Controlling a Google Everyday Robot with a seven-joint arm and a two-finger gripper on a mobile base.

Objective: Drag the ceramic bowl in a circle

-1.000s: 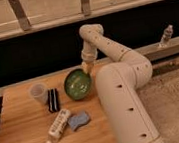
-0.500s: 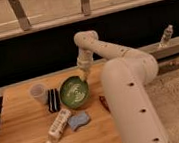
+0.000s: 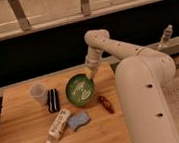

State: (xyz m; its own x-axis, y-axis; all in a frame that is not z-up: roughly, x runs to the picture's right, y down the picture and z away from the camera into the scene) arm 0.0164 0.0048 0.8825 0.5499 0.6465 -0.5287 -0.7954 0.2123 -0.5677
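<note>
The ceramic bowl [image 3: 80, 90] is round, glossy green with a darker rim and a paler inside. It is tilted over the wooden table [image 3: 25, 126] near its middle. My gripper [image 3: 90, 74] hangs from the white arm at the bowl's back right rim and touches it there.
A translucent plastic cup [image 3: 37, 93] and a black flat object [image 3: 53, 100] stand left of the bowl. A white tube [image 3: 58, 126] and a blue sponge [image 3: 79, 121] lie in front of it. A reddish-brown item [image 3: 106, 104] lies to its right. A bottle [image 3: 165, 36] stands on the far ledge.
The bowl has moved slightly to the right with the gripper at its rim. The arm has swung right, uncovering the reddish-brown item.
</note>
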